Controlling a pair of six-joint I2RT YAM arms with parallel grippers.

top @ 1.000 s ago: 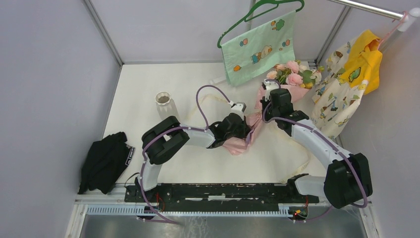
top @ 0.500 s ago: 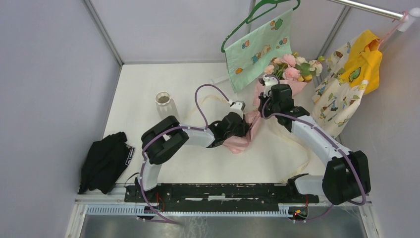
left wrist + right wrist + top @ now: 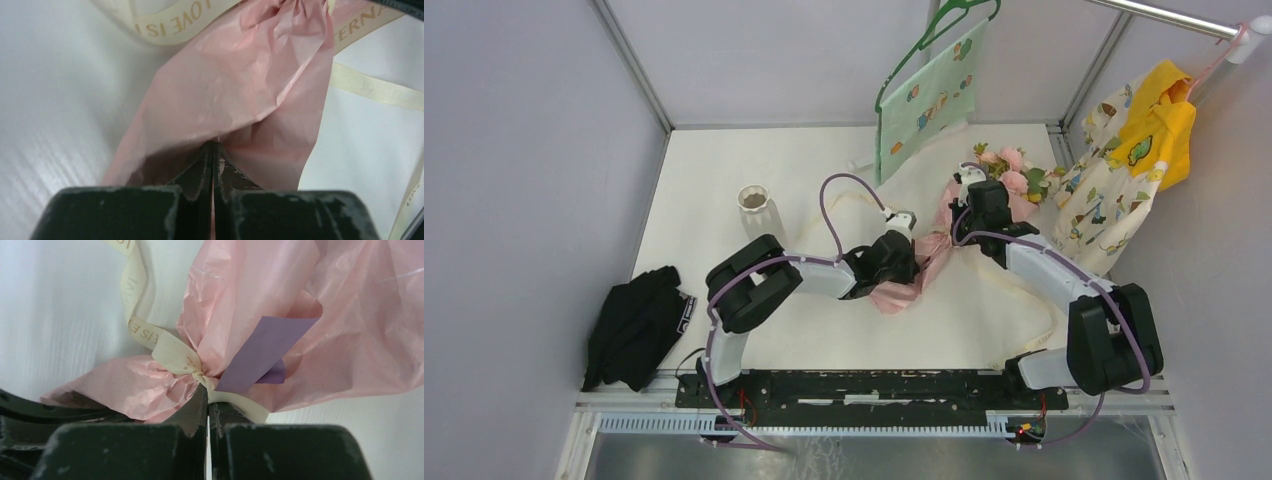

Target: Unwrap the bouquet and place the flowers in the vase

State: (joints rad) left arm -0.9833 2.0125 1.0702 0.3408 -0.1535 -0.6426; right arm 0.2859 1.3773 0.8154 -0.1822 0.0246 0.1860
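Both grippers pinching the bouquet [image 3: 934, 250], left at its tail, right at its knot

The left gripper [image 3: 214, 150] is clamping shut on the pink paper tail, and the right gripper [image 3: 207, 396] is squeezing closed on the cream ribbon [image 3: 172, 351] at its knot. Since a second ago the flowers [image 3: 1014, 172] have slid toward 6 o'clock and the green cloth [image 3: 924, 95] has swung edge-on. The bouquet is stretching toward 2 o'clock from the left gripper, and the vase [image 3: 755, 205] is standing at its 10 o'clock.

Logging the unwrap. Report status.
Left gripper shut on tail of pink paper-wrapped rose bouquet. Right gripper shut on cream ribbon at knot. Tall white ribbed vase upright, apart, unblocked.
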